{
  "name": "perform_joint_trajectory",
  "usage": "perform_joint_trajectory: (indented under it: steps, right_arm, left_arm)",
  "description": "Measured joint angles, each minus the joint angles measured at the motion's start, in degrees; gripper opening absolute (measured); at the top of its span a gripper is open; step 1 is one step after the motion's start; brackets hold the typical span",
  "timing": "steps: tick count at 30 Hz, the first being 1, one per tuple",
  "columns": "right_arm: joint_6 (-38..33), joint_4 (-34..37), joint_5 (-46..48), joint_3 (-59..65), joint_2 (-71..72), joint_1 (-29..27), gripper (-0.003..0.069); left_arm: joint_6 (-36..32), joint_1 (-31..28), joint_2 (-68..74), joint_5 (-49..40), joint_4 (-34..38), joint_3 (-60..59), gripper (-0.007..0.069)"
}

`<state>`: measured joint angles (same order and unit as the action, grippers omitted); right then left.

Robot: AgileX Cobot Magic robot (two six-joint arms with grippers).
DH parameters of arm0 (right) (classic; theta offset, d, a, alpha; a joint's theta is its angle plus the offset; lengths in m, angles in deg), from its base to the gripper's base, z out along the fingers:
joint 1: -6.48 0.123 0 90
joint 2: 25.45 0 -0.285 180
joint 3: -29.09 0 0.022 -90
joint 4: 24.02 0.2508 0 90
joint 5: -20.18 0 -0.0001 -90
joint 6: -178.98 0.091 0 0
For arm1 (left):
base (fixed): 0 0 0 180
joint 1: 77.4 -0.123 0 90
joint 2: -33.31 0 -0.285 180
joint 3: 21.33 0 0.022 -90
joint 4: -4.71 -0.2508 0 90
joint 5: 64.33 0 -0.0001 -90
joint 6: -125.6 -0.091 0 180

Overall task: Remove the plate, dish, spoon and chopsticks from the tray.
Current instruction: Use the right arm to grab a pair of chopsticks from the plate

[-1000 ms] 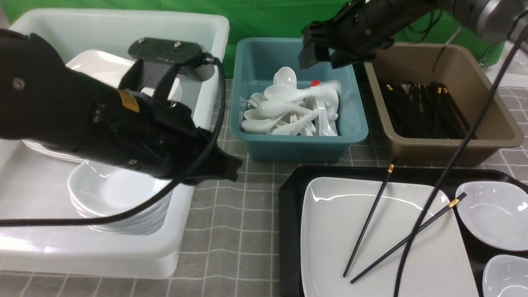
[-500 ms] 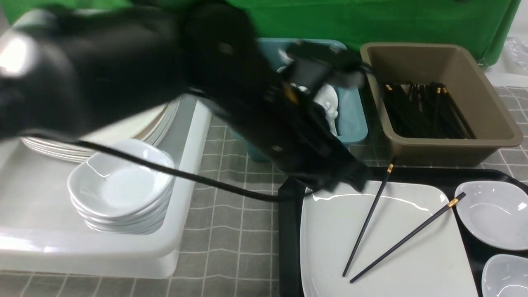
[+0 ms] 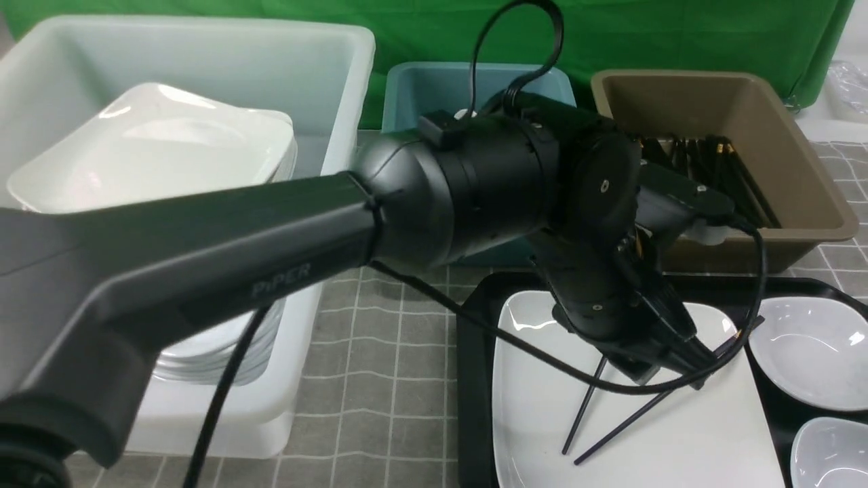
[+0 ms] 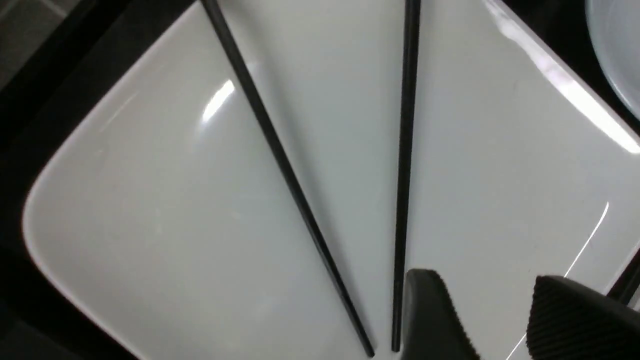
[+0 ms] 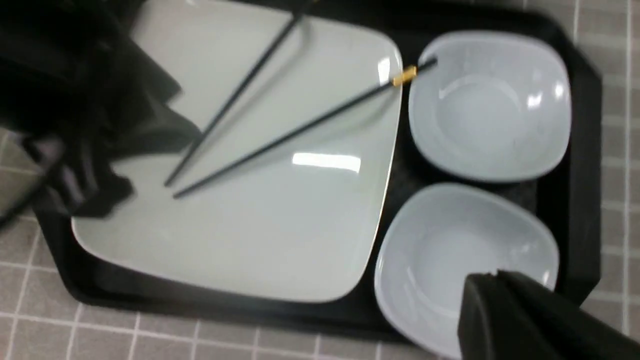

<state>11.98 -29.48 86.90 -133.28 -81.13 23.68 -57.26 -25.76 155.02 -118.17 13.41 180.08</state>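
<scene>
In the front view, the left jaws (image 3: 668, 379), well left of the plate a moment ago, now hang parted over the chopsticks (image 3: 622, 421) on the plate (image 3: 536, 407), lower right, likely for pickup; the right jaws (image 5: 495, 305) are pressed together.

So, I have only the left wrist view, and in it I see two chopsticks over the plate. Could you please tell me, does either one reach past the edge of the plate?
Observer: Yes. The gold-banded end of one chopstick extends beyond the plate, over the rim of a small dish.
Operator: Thank you. And how many small dishes are on the tray, please? I see only a part of one.
Observer: Two; the second dish sits beside the first on the tray.
Operator: Understood. The right end effector, is it open or shut?
Observer: The right end effector is shut.
</scene>
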Motion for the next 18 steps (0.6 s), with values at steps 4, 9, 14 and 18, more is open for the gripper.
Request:
perform_joint_trajectory:
  steps: [4, 9, 14, 18]
  right_arm:
    - [2.86, 4.56, -3.79, 4.11, -2.02, 0.0, 0.0073]
    - [2.64, 13.12, -14.44, 8.46, -11.69, 0.0, 0.0224]
    - [2.86, 15.12, -21.29, 8.65, -23.48, 0.0, 0.0465]
    - [4.38, 15.31, -25.42, 8.65, -30.84, 0.0, 0.0602]
  left_arm:
    - [1.81, -2.02, -3.02, -4.37, -4.99, 0.26, 0.0138]
    - [2.18, -7.37, -10.22, -7.55, -5.97, -0.94, 0.0011]
    - [1.51, -10.24, -21.43, -7.46, -5.13, -10.1, 0.0008]
    - [1.46, -10.57, -29.96, -4.4, -5.13, -19.14, 0.0008]
